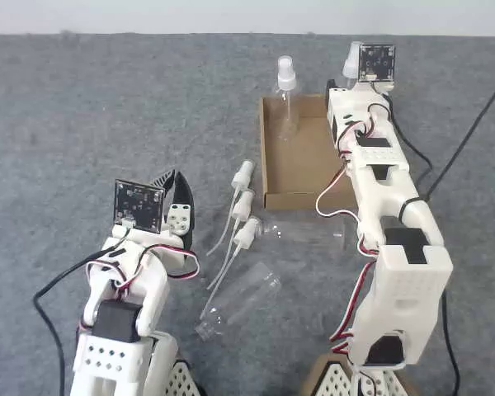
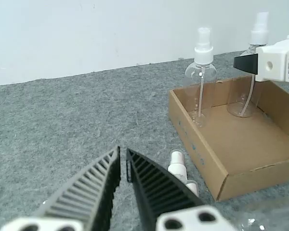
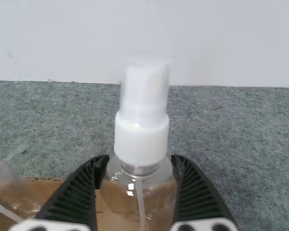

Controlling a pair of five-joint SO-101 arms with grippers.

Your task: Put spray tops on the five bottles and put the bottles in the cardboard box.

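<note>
Holding capped bottle (image 3: pixel 135 183) upright in far corner of cardboard box (image 1: pixel 270 157), right end effector (image 3: pixel 139 163) pinching clear plastic shoulder under white spray top (image 3: pixel 140 130). Check base flat on box floor, open slowly, lift straight up clear of spray top. Round, slick, tall, tip-prone; near second capped bottle (image 1: pixel 286 107). Empty left end effector (image 2: pixel 123 155) pressed nearly together over fuzzy grey table (image 1: pixel 82 107). Thin cardboard walls, light.

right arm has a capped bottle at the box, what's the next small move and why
Probably open the right gripper and let go: the held bottle looks upright inside the cardboard box, its base seemingly on the floor, beside the other capped bottle.
</note>
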